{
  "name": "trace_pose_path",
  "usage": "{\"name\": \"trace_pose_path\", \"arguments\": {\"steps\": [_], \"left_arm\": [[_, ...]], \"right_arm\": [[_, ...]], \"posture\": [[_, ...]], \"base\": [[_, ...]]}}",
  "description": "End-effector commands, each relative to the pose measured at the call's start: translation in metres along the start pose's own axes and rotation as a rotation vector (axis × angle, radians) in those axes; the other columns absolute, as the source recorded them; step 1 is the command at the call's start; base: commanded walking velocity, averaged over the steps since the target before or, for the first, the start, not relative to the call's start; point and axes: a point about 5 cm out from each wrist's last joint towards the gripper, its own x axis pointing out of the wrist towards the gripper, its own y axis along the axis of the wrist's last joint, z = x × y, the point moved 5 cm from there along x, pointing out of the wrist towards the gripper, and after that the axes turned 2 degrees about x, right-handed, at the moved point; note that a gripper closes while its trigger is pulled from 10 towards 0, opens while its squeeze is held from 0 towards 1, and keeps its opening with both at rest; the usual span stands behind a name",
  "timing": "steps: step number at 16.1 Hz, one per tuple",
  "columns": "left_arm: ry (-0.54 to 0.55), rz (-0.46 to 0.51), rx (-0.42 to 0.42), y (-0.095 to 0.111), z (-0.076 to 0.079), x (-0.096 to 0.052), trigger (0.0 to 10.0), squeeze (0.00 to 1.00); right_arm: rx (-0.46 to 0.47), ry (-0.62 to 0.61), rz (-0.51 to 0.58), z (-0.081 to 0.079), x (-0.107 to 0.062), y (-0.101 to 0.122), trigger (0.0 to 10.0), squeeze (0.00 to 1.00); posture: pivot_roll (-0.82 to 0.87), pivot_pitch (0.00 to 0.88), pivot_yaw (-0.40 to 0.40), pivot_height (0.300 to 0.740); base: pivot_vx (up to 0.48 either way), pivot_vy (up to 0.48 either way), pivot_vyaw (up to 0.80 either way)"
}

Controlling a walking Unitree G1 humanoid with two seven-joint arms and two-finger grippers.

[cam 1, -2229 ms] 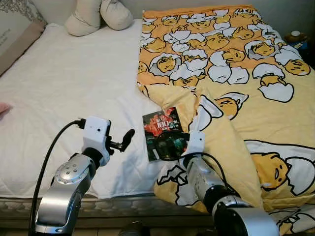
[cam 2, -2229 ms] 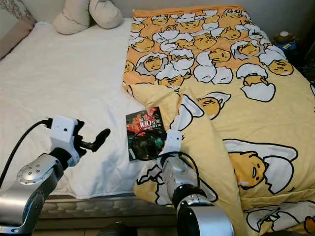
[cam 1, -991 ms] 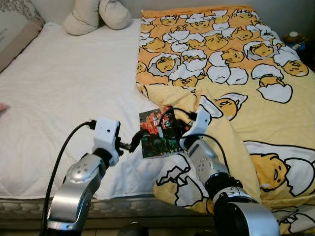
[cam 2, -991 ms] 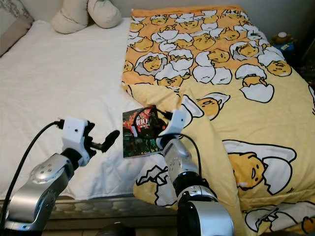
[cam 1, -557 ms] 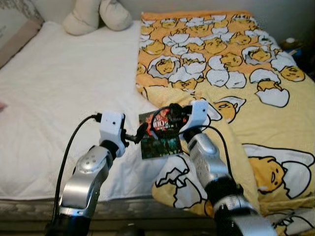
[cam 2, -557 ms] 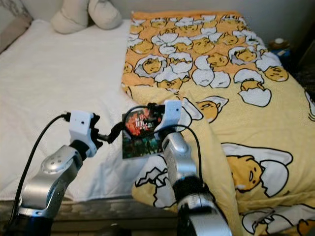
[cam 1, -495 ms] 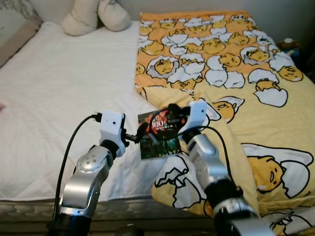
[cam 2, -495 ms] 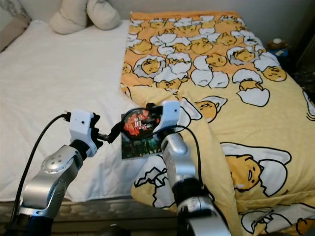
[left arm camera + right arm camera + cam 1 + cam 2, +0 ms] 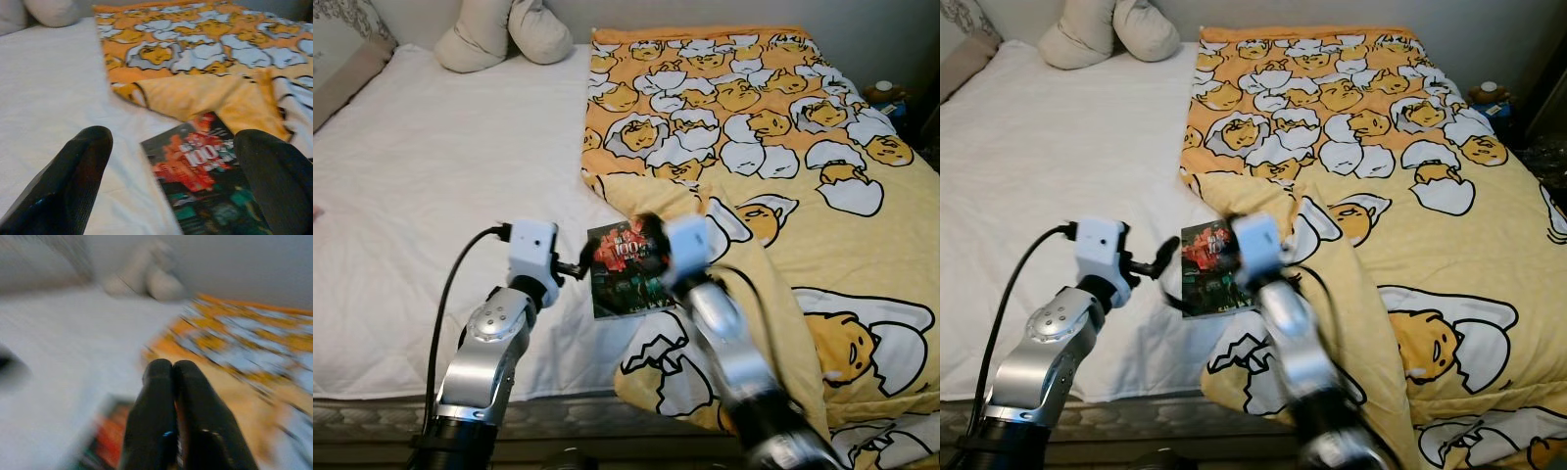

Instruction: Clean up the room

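1 book (image 9: 628, 268) on the bed (image 9: 440, 196), beside 1 yellow blanket (image 9: 783, 147); 2 pillows (image 9: 504, 34). Left gripper (image 9: 579, 264) spread wide at the book's edge. Right gripper (image 9: 174, 377) pinched closed, empty.

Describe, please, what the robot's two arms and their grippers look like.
Both arms are silver metal with rounded joints. Each carries a boxy white wrist block and a looping black cable. The left gripper has two long, rounded black fingers; the right gripper has matching black fingers.
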Motion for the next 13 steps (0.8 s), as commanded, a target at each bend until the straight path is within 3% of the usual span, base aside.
{"name": "trace_pose_path", "arguments": {"steps": [1,7,9,12,13], "left_arm": [[0.036,-0.021,-0.001,-0.008,-0.009,-0.002,10.0,0.00],[0.048,-0.027,0.015,-0.014,-0.015,-0.003,10.0,0.00],[0.026,-0.002,0.072,-0.013,-0.012,-0.004,10.0,0.00],[0.052,0.017,0.053,-0.014,-0.017,-0.005,10.0,0.00],[0.051,0.030,0.041,-0.012,-0.017,-0.005,10.0,0.28]], "right_arm": [[-0.034,-0.038,0.005,0.007,-0.004,0.000,10.0,1.00],[-0.070,-0.151,-0.031,0.023,-0.025,-0.017,10.0,1.00],[0.048,-0.190,-0.042,0.029,-0.027,-0.022,10.0,1.00],[0.190,-0.239,-0.056,0.039,-0.030,-0.027,10.0,1.00],[0.206,-0.250,-0.065,0.042,-0.031,-0.029,10.0,1.00]], "posture": [[0.02,0.000,0.069,0.740],[0.01,0.000,0.084,0.740],[0.01,0.000,0.080,0.740],[0.01,0.000,0.071,0.740],[0.01,0.000,0.065,0.740]], "base": [[0.000,0.000,0.00],[0.000,0.000,0.00],[0.000,0.000,0.00],[0.000,0.000,0.00],[0.000,0.000,0.00]]}}
